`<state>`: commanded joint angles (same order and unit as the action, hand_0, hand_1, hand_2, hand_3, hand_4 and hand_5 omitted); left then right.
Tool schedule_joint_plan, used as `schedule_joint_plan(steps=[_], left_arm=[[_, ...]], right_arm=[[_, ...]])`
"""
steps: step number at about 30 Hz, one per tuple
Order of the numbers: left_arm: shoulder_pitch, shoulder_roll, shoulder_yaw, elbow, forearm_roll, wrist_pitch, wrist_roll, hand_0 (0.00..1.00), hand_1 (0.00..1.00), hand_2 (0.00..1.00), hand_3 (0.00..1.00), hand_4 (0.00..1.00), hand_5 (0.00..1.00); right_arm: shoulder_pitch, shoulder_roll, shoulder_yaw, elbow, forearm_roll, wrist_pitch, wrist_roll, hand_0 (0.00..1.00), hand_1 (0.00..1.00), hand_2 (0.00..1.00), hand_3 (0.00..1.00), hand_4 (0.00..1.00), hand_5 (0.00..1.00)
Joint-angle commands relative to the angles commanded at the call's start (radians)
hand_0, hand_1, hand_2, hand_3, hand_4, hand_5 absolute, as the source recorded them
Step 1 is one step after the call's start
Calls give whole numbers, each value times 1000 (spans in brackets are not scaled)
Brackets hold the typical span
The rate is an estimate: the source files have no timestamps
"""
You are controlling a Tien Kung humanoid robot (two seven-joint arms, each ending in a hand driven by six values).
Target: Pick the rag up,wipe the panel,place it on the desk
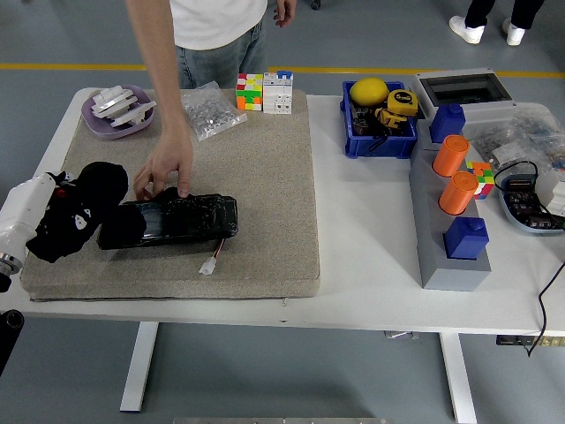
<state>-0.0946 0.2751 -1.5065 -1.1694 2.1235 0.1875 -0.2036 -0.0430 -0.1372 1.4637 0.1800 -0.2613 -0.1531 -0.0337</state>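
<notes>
Gripping a crumpled black cloth rag (84, 212), the robot's left hand (55, 221) sits at the lower left of the frame, its white forearm coming in from the left edge; the dark fingers are buried in the rag, so they are hard to tell from the fabric. The rag is held in the air beside the left end of a long glossy black panel (172, 221), not yet touching it. The panel rests flat on a beige padded mat (265, 177) covering the left half of the white table (371, 265), and a small white plug on red and black wires (212, 262) hangs off the panel's lower edge.

A person's hand (166, 168) presses its fingertips onto the panel's upper edge (just right of the rag), the bare arm reaching down from the top of the frame.

Right of centre stands a grey block carrying two blue boxes and two orange cylinders (454, 190). Further up sit a lilac dish of white parts (117, 108), a clear bag of small metal pieces (210, 110), two colourful puzzle cubes (264, 91) and a blue bin with a yellow ball (378, 115).
</notes>
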Motion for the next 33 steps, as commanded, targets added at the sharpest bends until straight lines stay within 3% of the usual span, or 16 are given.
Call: schedule_joint_plan(steps=[8,14,22,27,33], left_arm=[[-28,9,67,21,-27,1,-7,255,205,437,421,226,2],[-47,22,145,16,-40,-1,-15,256,205,439,422,219,2],[-70,20,241,-6,-57,-1,-29,255,204,443,428,240,2],[-108,17,294,-5,-65,-12,-30,255,209,450,437,258,2],[-161,35,399,2,-74,-16,-28,257,208,450,437,262,2]], right_arm=[[0,-2,-11,0,12,1,1,755,660,669,606,998,475],[2,-3,-9,0,13,1,1,755,660,669,606,998,474],[2,-4,-8,0,11,0,0,754,660,669,606,998,474],[2,-3,-9,0,12,1,0,754,660,669,607,998,473],[1,-2,-22,0,24,3,0,754,660,669,607,998,474]])
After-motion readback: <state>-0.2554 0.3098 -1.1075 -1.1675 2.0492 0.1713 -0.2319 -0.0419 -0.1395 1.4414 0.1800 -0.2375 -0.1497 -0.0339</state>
